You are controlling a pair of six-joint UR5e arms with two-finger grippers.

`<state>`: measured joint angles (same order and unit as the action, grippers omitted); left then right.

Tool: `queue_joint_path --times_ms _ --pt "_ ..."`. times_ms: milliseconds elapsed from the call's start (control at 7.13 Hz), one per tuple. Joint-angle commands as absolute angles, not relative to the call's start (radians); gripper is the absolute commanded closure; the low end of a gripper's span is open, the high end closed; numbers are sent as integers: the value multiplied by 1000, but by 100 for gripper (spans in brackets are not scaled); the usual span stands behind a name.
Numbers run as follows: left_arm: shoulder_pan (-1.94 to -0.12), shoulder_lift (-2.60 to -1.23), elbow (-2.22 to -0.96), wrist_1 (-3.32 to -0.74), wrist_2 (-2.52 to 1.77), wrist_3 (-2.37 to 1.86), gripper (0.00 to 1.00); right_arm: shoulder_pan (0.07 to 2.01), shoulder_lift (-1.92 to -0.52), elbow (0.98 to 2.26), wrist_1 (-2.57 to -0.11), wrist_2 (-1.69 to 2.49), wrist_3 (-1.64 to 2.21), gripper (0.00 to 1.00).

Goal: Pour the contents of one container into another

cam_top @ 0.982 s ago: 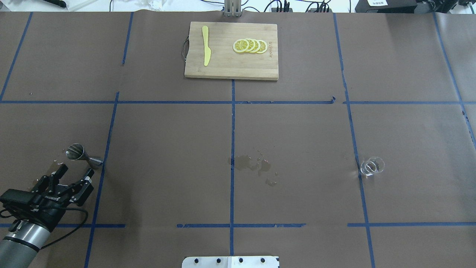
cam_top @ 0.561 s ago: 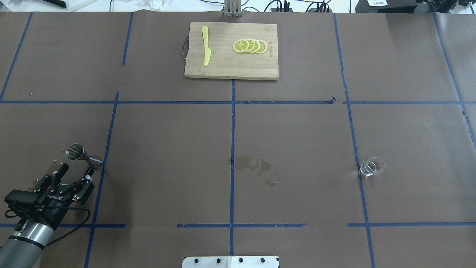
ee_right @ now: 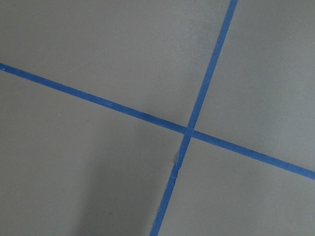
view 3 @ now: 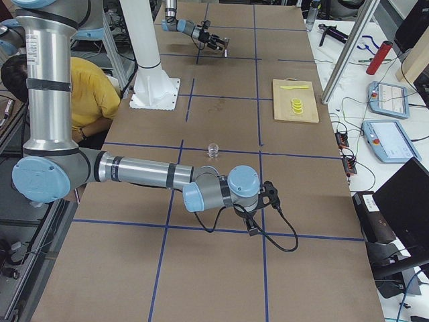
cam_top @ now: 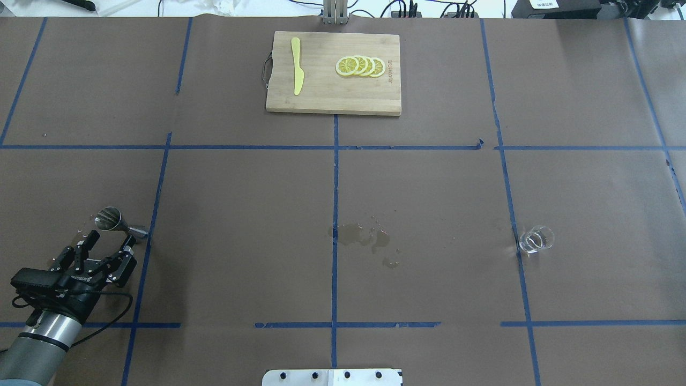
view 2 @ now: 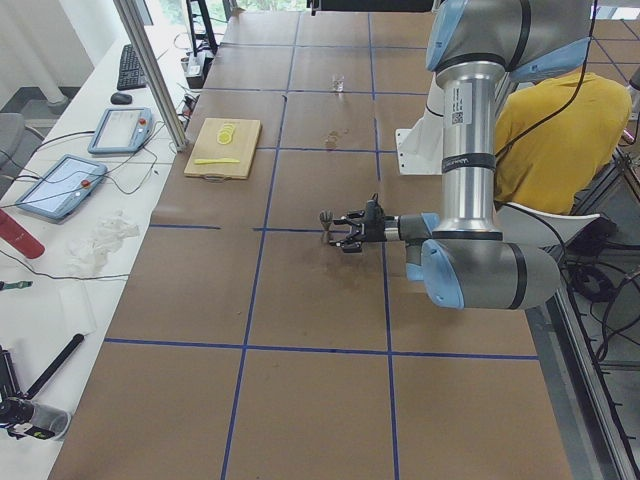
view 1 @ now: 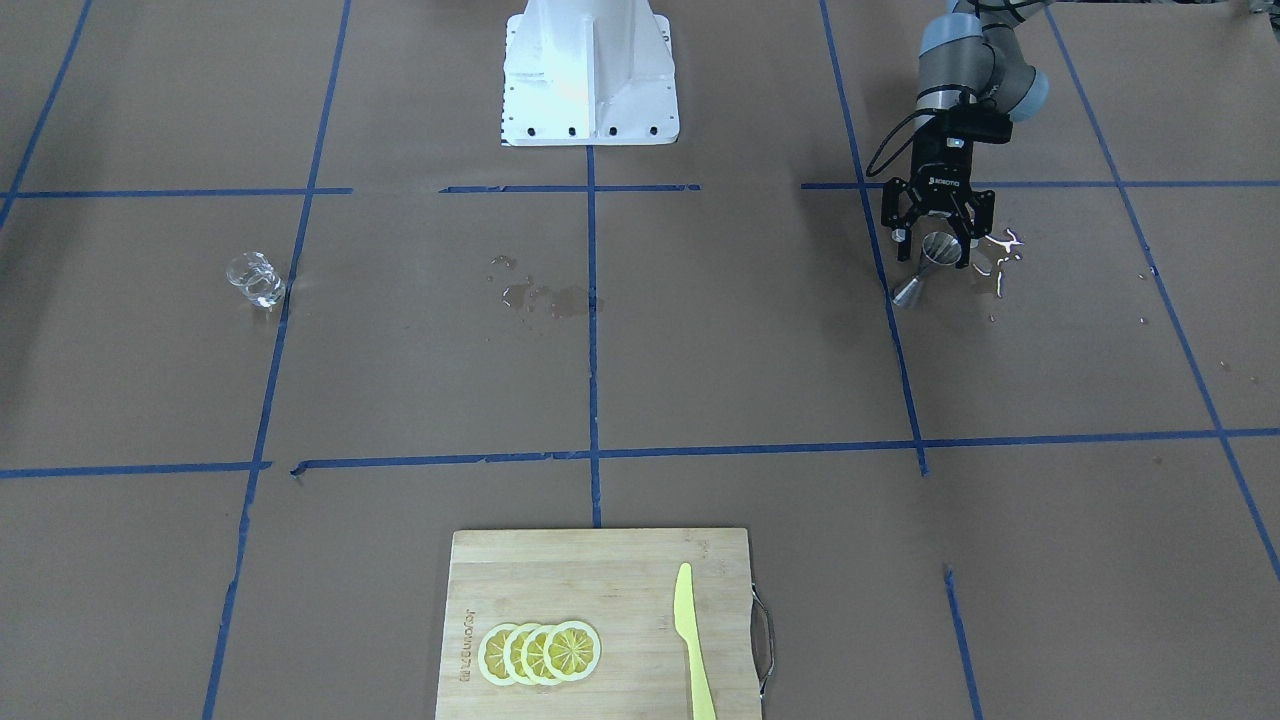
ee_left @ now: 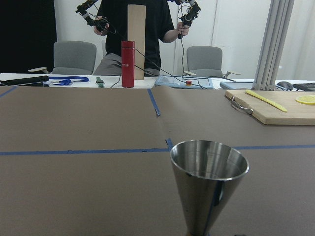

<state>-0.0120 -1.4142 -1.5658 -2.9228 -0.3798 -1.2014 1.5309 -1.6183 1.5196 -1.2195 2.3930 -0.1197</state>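
Observation:
The steel jigger (cam_top: 114, 221) stands upright at the table's left side, also seen in the front-facing view (view 1: 925, 266). My left gripper (cam_top: 112, 239) is open and level with the jigger, its fingertips just short of it. In the left wrist view the jigger (ee_left: 209, 182) looms close, slightly right of centre, with nothing in its cup that I can make out. The clear glass cup (cam_top: 536, 239) stands alone far to the right, also in the front-facing view (view 1: 256, 280). My right gripper (view 3: 246, 216) shows only in the exterior right view, and it is open.
A wooden cutting board (cam_top: 332, 99) at the far middle carries lemon slices (cam_top: 360, 66) and a yellow knife (cam_top: 297, 65). A spill of liquid (cam_top: 364, 236) wets the table's centre. Drops (view 1: 1000, 258) glisten beside the jigger. The robot base (view 1: 588, 70) stands at the near edge.
My left gripper has crept forward toward the jigger and stays open. The jigger and the glass cup have not moved.

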Motion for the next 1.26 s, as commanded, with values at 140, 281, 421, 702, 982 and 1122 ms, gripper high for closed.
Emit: queue_joint_path --times_ms 140,281,421,702,982,1122 --pt "-63 -1483 -1557 -2925 -383 -1069 17 1531 -1617 1519 -1218 2391 -120 0" --pt "-81 -1544 -1549 -2927 -383 -1027 17 1531 -1617 1520 -1218 2391 -120 0" --pt "-87 -1545 -1520 -2927 -383 -1035 17 1531 -1617 1519 -1219 2391 -120 0" --pt "-113 -1543 -1493 -2941 -402 -1035 17 1531 -1617 1519 -1220 2391 -118 0" --pt "-110 -1542 -1425 -3090 -405 -1000 21 1531 -1617 1520 -1220 2393 -118 0" --pt "-109 -1542 -1424 -3097 -405 -996 28 1531 -1617 1522 -1220 2393 -118 0"
